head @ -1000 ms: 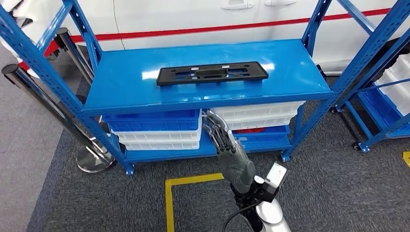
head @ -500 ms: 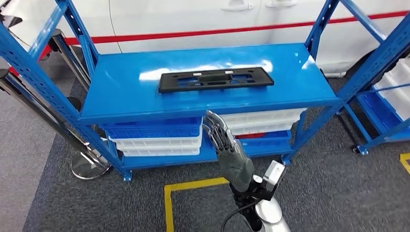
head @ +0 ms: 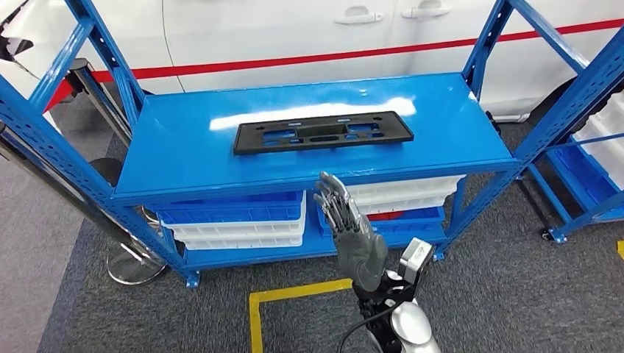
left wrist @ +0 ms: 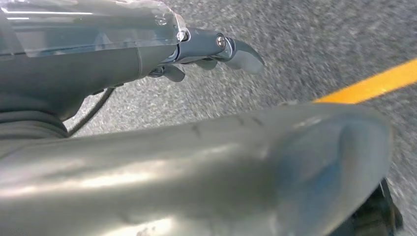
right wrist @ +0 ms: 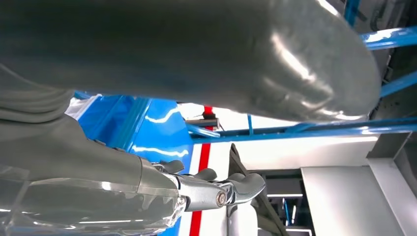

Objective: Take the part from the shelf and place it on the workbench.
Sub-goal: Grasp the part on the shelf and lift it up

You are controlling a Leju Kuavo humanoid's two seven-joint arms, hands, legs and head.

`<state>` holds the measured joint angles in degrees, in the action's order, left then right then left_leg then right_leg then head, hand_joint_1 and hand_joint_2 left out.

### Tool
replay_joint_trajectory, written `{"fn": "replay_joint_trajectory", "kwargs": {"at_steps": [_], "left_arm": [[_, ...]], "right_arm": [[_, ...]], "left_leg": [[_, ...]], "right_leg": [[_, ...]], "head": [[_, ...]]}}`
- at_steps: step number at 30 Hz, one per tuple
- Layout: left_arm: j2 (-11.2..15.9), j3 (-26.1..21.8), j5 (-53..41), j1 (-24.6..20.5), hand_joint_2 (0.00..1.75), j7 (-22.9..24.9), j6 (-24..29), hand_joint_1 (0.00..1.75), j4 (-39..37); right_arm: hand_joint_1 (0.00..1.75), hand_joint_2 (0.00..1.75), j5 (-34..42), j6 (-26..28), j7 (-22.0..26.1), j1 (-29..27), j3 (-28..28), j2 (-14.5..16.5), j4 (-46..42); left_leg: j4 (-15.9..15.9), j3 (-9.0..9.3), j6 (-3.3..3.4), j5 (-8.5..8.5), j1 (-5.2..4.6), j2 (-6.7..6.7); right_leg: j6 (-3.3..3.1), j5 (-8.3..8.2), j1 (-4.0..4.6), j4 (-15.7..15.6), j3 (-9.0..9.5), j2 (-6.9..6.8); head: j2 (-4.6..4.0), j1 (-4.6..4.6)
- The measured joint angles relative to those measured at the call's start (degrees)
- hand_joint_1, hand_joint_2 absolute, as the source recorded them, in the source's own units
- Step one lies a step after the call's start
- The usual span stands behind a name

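One part: a flat black plastic bracket plate [head: 324, 132] lies alone on the top deck of the blue shelf [head: 184, 158], lengthwise along it, nearer the front than the back edge.

Head view, right hand: the right hand [head: 352, 232] is raised in front of the shelf's front lip, fingers straight and slightly spread, holding nothing; its fingertips reach just below the deck edge, well short of the part.

Head view, change: against the two earlier pictures the hand stands a little higher and closer to the lip, and the whole shelf has slid in the picture, so the camera moved too. The part has not shifted on the deck.

Head view, surroundings: white and blue trays [head: 235, 220] are stacked on the lower deck; yellow floor tape [head: 294, 294] marks a box on the grey carpet; a white car body with a red stripe [head: 294, 59] stands behind the rack.

Left wrist view: the left hand [left wrist: 206, 54] hangs over grey carpet beside a yellow line [left wrist: 369, 86], fingers loosely extended with nothing in them.

Right wrist view: the right hand's fingers [right wrist: 236, 189] are extended and apart, bare of any load, with blue shelf metal and the red stripe beyond.

Meaning for the task: the reach is under way, the grasp not yet made. The hand probably must clear the lip and travel over the deck before closing on the plate's near edge.
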<state>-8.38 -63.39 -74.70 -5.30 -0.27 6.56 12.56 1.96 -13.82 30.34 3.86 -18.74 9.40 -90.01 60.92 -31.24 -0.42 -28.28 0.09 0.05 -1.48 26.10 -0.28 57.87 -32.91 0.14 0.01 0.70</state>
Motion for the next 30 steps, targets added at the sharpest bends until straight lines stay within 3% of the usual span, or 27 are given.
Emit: {"fn": "replay_joint_trajectory", "kwargs": {"at_steps": [3, 4, 5, 6, 8, 9, 11, 14, 15, 17, 19, 21, 22, 23, 25, 26, 27, 29, 30], "left_arm": [[0.03, 0.01, 0.07, 0.02, 0.0, 0.02, -0.09, 0.0, -0.01], [0.03, 0.01, 0.09, 0.11, 0.0, 0.04, -0.09, 0.0, -0.01], [0.03, 0.01, 0.1, 0.21, 0.0, 0.06, -0.09, 0.0, -0.01], [0.03, 0.0, 0.1, 0.29, 0.0, 0.07, -0.07, 0.0, -0.01], [0.03, 0.0, 0.11, 0.39, 0.0, 0.08, -0.01, 0.0, -0.01], [0.03, 0.0, 0.12, 0.4, 0.0, 0.08, 0.04, 0.0, -0.01], [0.03, 0.0, 0.13, 0.4, 0.0, 0.09, 0.13, 0.0, -0.01], [0.07, -0.02, 0.12, 0.57, 0.0, 0.1, 0.23, 0.0, -0.01], [0.07, -0.02, 0.12, 0.56, 0.0, 0.11, 0.27, 0.0, -0.01], [0.04, -0.01, 0.12, 0.41, 0.0, 0.11, 0.34, 0.0, -0.01], [0.04, -0.01, 0.12, 0.4, 0.0, 0.11, 0.43, 0.0, -0.01], [0.04, -0.02, 0.12, 0.57, 0.0, 0.11, 0.5, 0.0, -0.01], [0.03, -0.02, 0.12, 0.65, 0.0, 0.11, 0.51, 0.0, -0.02], [0.02, -0.02, 0.1, 0.69, 0.0, 0.11, 0.52, 0.0, -0.02], [-0.01, -0.01, 0.04, 0.57, 0.0, 0.2, 0.51, 0.0, -0.08], [-0.01, -0.01, 0.0, 0.5, 0.0, 0.31, 0.51, 0.0, -0.11], [0.0, -0.01, -0.04, 0.42, 0.0, 0.44, 0.51, 0.0, -0.14], [0.02, -0.01, -0.09, 0.23, 0.0, 0.66, 0.52, 0.0, -0.16], [0.03, 0.0, -0.1, 0.1, 0.0, 0.7, 0.53, 0.0, -0.17]], "right_arm": [[0.0, 0.0, 0.79, 0.19, -0.72, 0.0, 0.01, 0.1, 0.14], [0.0, 0.0, 0.99, 0.24, -0.89, -0.05, 0.01, 0.1, 0.25], [0.0, 0.0, 1.23, 0.26, -1.14, -0.08, 0.01, 0.1, 0.36], [0.0, 0.0, 1.54, 0.26, -1.39, -0.1, 0.01, 0.1, 0.44], [0.0, 0.0, 2.23, 0.19, -1.89, -0.09, -0.02, 0.1, 0.51], [0.0, 0.0, 2.54, 0.14, -2.04, -0.07, -0.04, 0.1, 0.55], [0.0, 0.0, 2.95, 0.02, -2.34, -0.03, -0.11, 0.11, 0.65], [0.0, 0.0, 3.41, -0.17, -2.58, 0.19, -0.25, 0.1, 0.73], [0.0, 0.0, 3.63, -0.22, -2.62, 0.35, -0.26, 0.1, 0.73], [0.0, 0.0, 3.99, -0.26, -2.83, 0.48, -0.27, 0.1, 0.72], [0.0, 0.0, 4.18, -0.11, -3.16, 0.3, -0.26, 0.09, 0.75], [0.0, 0.0, 4.26, 0.16, -3.48, 0.08, -0.25, 0.08, 0.8], [0.0, 0.0, 4.3, 0.33, -3.62, 0.01, -0.25, 0.08, 0.82], [0.0, 0.0, 4.34, 0.52, -3.75, -0.04, -0.25, 0.08, 0.84], [0.0, 0.0, 4.42, 0.88, -4.01, -0.2, -0.25, 0.03, 0.96], [0.0, 0.0, 4.45, 1.0, -4.17, -0.32, -0.24, 0.0, 1.0], [0.0, 0.0, 4.5, 1.09, -4.32, -0.36, -0.23, -0.02, 1.02], [0.0, 0.0, 4.64, 1.17, -4.6, -0.21, -0.24, 0.02, 0.95], [0.0, 0.0, 4.72, 1.2, -4.68, -0.07, -0.26, 0.05, 0.92]], "left_leg": [[9.22, -5.19, -0.57, -4.39, 0.31, -0.02], [12.02, -7.18, -0.77, -5.16, 0.41, -0.02], [13.08, -8.4, -0.93, -4.77, 0.5, -0.01], [12.0, -8.59, -1.02, -3.22, 0.57, 0.0], [4.95, -6.5, -0.81, 1.84, 0.64, 0.02], [1.64, -5.47, -0.63, 3.34, 0.49, 0.04], [-1.66, -4.33, 0.13, 3.94, 0.13, 0.15], [-2.46, -2.95, 1.49, 3.09, 0.12, 0.17], [-2.8, -2.06, 1.85, 2.67, 0.22, 0.14], [-3.43, -0.25, 2.35, 1.84, 0.36, 0.06], [-3.72, 1.29, 2.45, 0.69, 0.4, -0.06], [-3.78, 3.22, 2.23, -0.78, 0.51, -0.17], [-3.78, 4.38, 2.05, -1.6, 0.58, -0.21], [-3.79, 5.43, 1.84, -2.48, 0.64, -0.23], [-3.55, 7.14, 1.28, -4.33, 0.47, -0.27], [-3.68, 7.78, 0.93, -5.26, 0.34, -0.27], [-3.51, 8.36, 0.54, -5.65, 0.21, -0.27], [-2.1, 8.42, -0.09, -5.14, 0.25, -0.23], [0.07, 7.54, -0.34, -4.42, 0.31, -0.22]], "right_leg": [[-0.54, 0.81, 0.05, -0.01, 0.93, -0.04], [-0.55, 1.15, 0.08, 0.0, 1.24, 0.02], [-0.51, 1.56, 0.09, 0.02, 1.68, 0.1], [-0.4, 2.02, 0.08, 0.03, 2.27, 0.18], [-0.08, 3.14, 0.03, 0.01, 3.74, 0.24], [0.16, 3.65, 0.03, -0.01, 4.35, 0.23], [0.86, 4.4, 0.0, -0.03, 5.0, 0.19], [2.07, 4.06, -0.05, 2.06, 5.05, 0.15], [2.44, 3.6, -0.09, 4.27, 3.97, 0.13], [2.95, 3.8, -0.29, 10.55, -0.46, 0.07], [3.22, 6.5, -0.44, 15.63, -5.84, 0.06], [3.42, 8.94, -0.56, 15.8, -9.1, 0.0], [3.39, 8.45, -0.59, 13.86, -9.69, -0.06], [3.25, 5.93, -0.59, 10.95, -9.8, -0.15], [2.64, -2.25, -0.39, 4.79, -9.85, -0.37], [2.26, -5.4, -0.26, 3.15, -9.81, -0.39], [1.81, -6.84, -0.18, 2.4, -9.7, -0.31], [0.91, -6.49, -0.24, 2.38, -8.71, -0.05], [0.45, -6.14, -0.3, 2.11, -8.16, 0.03]], "head": [[0.0, 0.21], [-0.01, 0.2], [-0.01, 0.22], [-0.01, 0.21], [-0.01, 0.21], [-0.01, 0.16], [-0.01, 0.18], [-0.01, 0.17], [0.0, 0.15], [0.0, 0.02], [0.0, -0.05], [0.0, -0.07], [0.0, -0.07], [-0.01, -0.09], [-0.01, -0.12], [0.0, -0.03], [0.0, 0.06], [0.01, 0.24], [0.01, 0.25]]}}
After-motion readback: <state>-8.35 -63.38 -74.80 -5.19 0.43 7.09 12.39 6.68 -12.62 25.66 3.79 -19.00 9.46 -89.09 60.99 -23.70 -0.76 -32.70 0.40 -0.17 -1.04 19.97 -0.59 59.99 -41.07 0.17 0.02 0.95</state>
